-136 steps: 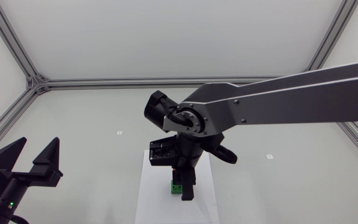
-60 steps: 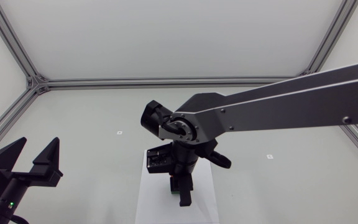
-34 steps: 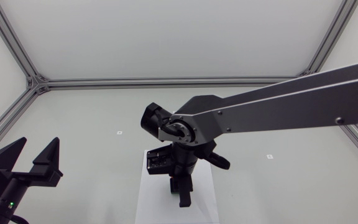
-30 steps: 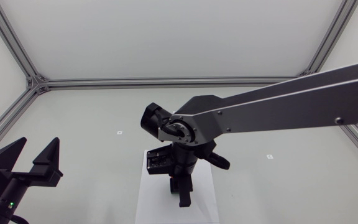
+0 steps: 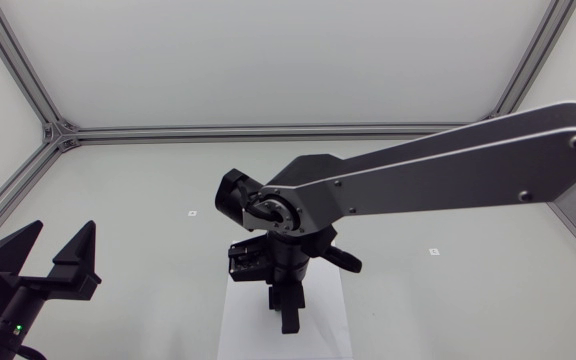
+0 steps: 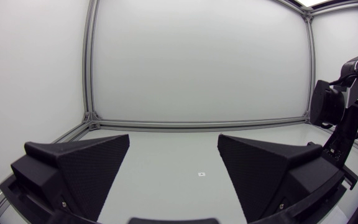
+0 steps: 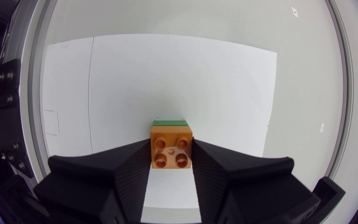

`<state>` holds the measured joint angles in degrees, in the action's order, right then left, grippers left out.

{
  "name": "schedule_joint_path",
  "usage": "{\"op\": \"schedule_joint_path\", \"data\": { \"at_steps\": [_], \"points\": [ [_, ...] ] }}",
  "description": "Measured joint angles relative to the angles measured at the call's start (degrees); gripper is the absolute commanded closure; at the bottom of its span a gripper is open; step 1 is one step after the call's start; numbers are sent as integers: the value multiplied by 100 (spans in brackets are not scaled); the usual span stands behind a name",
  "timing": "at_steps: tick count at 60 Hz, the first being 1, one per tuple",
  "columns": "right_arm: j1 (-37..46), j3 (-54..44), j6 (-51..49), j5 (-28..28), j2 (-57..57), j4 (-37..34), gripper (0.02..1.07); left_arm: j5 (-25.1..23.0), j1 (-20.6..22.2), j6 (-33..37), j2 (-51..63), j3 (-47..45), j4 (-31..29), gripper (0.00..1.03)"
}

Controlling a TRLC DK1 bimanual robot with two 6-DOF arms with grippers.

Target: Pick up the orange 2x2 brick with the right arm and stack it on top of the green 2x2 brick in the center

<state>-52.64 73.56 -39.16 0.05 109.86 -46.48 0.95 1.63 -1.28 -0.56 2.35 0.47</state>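
In the right wrist view the orange 2x2 brick sits between the two black fingers of my right gripper, which is shut on it. A thin strip of the green 2x2 brick shows just beyond and under the orange one, on the white sheet; whether the two bricks touch is not visible. From above, my right gripper points down over the white sheet and hides both bricks. My left gripper stands open at the table's left, with nothing between its fingers.
The aluminium frame runs along the table's back and side edges. Small markers dot the grey tabletop. My right arm spans from the right edge to the middle.
My right gripper has shifted over the green brick, which showed beside its fingers at first and is now hidden from above. The wrist has moved slightly left and lower. The left arm has kept still.
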Motion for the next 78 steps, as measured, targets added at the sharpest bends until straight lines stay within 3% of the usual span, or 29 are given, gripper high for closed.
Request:
{"op": "schedule_joint_path", "data": {
  "at_steps": [17,45,78],
  "points": [
    [212,-22,-13,-348,7,11,90,0,0,-2,0,0,0,4],
    [66,-140,37,-17,-39,142,90,0,0,0,0,0,0,4],
    [179,-42,35,-293,57,68,89,0,0,-2,0,0,0,4]
  ]
}}
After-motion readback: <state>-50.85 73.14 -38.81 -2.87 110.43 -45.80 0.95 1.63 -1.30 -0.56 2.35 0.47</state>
